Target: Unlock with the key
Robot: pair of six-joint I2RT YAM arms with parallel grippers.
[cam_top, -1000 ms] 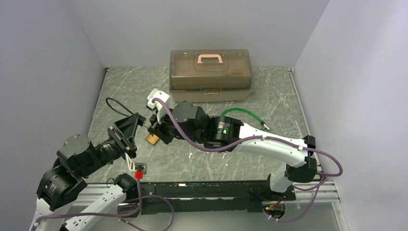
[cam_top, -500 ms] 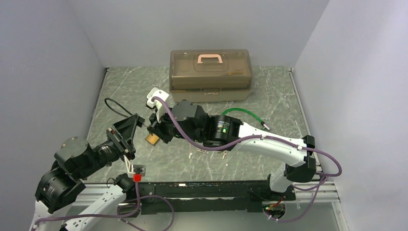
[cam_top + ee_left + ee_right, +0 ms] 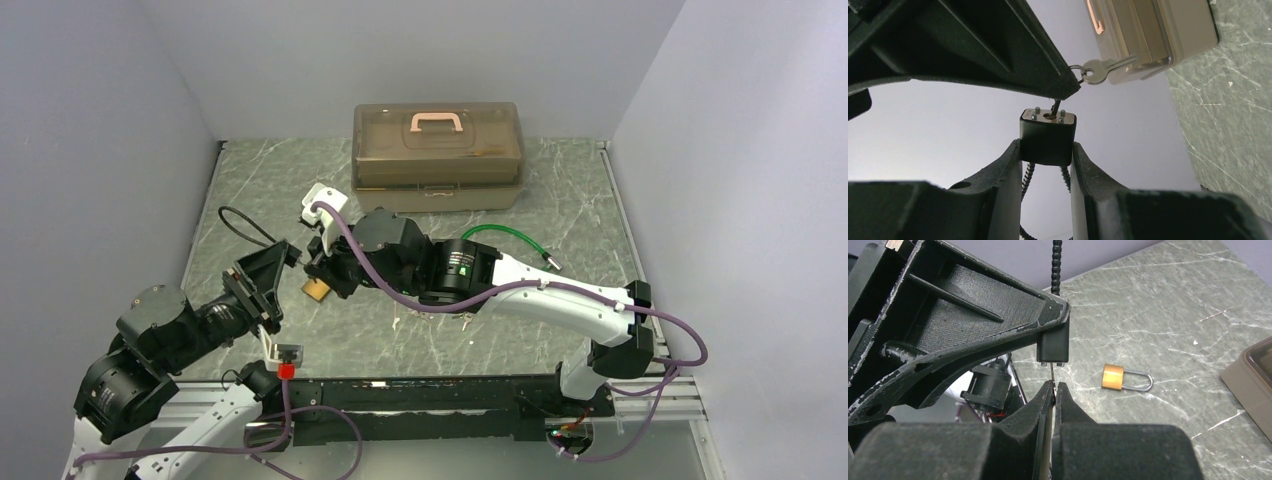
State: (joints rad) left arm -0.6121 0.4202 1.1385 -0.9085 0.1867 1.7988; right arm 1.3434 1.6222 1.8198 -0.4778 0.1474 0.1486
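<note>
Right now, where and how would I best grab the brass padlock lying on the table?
Take the brass padlock by its body, from straight above, jaws across its two side edges. It lies flat on the table, so the broad faces cannot be pinched, and the thin shackle would likely slip.

Light on my overhead feed is soft and even, coming from above; the table (image 3: 590, 180) carries only faint shadows under the arms (image 3: 560, 297). On the wrist feeds my own fingers (image 3: 1018, 440) sit near-black and slightly soft, the far background bright.
</note>
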